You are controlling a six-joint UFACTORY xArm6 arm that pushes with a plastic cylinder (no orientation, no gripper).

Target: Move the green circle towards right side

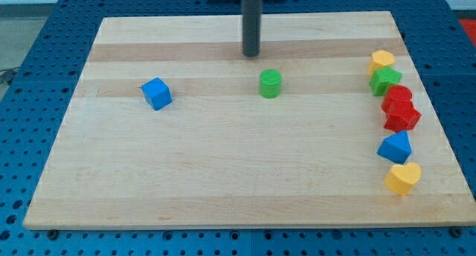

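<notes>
The green circle [270,83] is a small green cylinder standing a little above the middle of the wooden board [223,181]. My tip [251,54] is the lower end of the dark rod coming down from the view's top. It sits just above and slightly left of the green circle, with a small gap between them.
A blue cube [157,93] lies at the left. Down the right edge runs a column of blocks: yellow hexagon [382,60], green star [385,80], red cylinder [397,97], red star [402,117], blue triangle [395,147], yellow heart [402,178].
</notes>
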